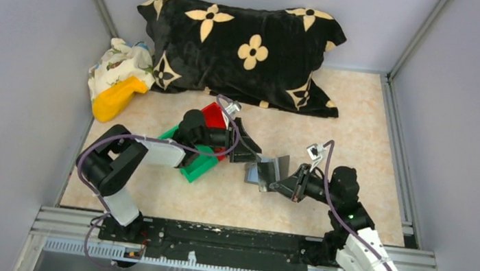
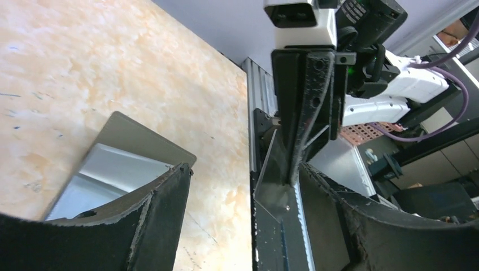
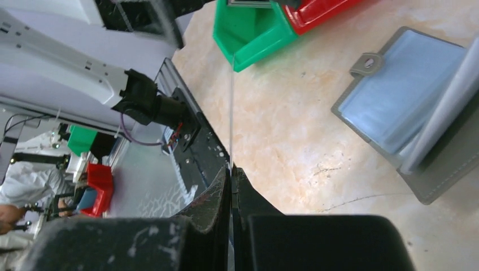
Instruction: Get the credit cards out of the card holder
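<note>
Though the black pillow [image 1: 248, 47] shows a cream flower-and-star print, any lettering on it is too small to read. A patch of white print [image 2: 355, 10] on the black housing above the R claw [image 3: 231, 175] is blurred too. The card holder [image 1: 263, 174] lies open on the bench [image 1: 363, 123], blue-grey inner face up, one flap flat & the other tilted up. R claw sits just beside the holder on its right side, clenched on a thin card [image 2: 275, 178], seen edge-on in the R wrist view. The card is apart from the holder. L claw [image 2: 245, 180] hangs just left-rear of the holder w/ fingers spread, released, the card standing btwn them. Neither finger touches it. Green bin [image 1: 200, 165] & red bin [image 1: 215, 115] sit left of the holder, the red one farther back. The pillow lies well behind the holder.
</note>
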You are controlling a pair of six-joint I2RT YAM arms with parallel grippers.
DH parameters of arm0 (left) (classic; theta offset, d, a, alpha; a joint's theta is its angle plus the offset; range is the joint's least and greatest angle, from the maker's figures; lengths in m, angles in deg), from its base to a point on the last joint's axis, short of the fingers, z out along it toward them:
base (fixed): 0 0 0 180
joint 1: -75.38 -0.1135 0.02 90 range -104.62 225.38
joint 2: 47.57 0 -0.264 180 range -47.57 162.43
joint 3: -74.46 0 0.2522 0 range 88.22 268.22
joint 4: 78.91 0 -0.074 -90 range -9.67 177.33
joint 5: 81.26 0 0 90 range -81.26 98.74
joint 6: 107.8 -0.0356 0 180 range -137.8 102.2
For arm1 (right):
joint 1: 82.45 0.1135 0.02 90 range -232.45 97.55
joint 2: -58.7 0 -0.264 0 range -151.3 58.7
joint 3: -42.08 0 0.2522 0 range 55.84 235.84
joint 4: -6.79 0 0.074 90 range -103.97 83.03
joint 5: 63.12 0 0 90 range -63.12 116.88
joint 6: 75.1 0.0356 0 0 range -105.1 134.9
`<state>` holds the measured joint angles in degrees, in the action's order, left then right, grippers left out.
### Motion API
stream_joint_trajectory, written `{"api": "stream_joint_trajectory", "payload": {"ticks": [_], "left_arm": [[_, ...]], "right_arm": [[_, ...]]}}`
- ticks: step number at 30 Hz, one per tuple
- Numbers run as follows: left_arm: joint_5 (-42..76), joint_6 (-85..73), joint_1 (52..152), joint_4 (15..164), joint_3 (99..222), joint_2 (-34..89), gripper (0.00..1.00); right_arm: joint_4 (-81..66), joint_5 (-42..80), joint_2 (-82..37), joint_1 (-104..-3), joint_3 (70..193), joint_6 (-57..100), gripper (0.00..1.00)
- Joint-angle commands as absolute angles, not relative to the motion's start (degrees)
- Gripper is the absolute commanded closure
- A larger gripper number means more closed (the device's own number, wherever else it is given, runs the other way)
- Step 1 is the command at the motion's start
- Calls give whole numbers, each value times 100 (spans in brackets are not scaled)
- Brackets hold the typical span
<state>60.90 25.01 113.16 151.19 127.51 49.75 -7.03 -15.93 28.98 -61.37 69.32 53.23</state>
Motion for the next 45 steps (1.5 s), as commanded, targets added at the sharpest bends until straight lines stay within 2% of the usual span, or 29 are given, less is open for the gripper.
{"api": "stream_joint_trajectory", "payload": {"ticks": [1,7,13,22,26,30,33,37,39,45], "left_arm": [[6399,2131,11215,14746,12938,4903,23],[7173,3266,11292,16509,12978,5438,26],[7595,4065,11341,17511,13010,5884,30],[7775,4476,11436,18089,12927,6141,57],[7769,4463,11453,18069,12957,6216,76],[7747,4490,11471,18080,12992,6321,85],[7710,4459,11506,18002,13029,6376,100],[7565,4430,11515,17965,12999,6376,100],[7466,4417,11511,17956,12969,6323,100],[6807,4311,11497,17665,12935,6053,100]], "right_arm": [[-459,-2078,2975,-6171,7088,5238,100],[-146,-2240,2695,-6171,7013,5295,100],[8,-2306,2406,-6171,7077,5245,100],[65,-2389,2216,-6171,7096,5254,100],[142,-2423,2169,-6171,7087,5276,100],[276,-2471,2139,-6171,7050,5345,100],[408,-2479,2088,-6171,6982,5383,100],[618,-2376,2131,-6171,6880,5454,100],[679,-2261,2259,-6172,6869,5498,90],[972,-1933,2628,-6171,6920,5673,67]]}}
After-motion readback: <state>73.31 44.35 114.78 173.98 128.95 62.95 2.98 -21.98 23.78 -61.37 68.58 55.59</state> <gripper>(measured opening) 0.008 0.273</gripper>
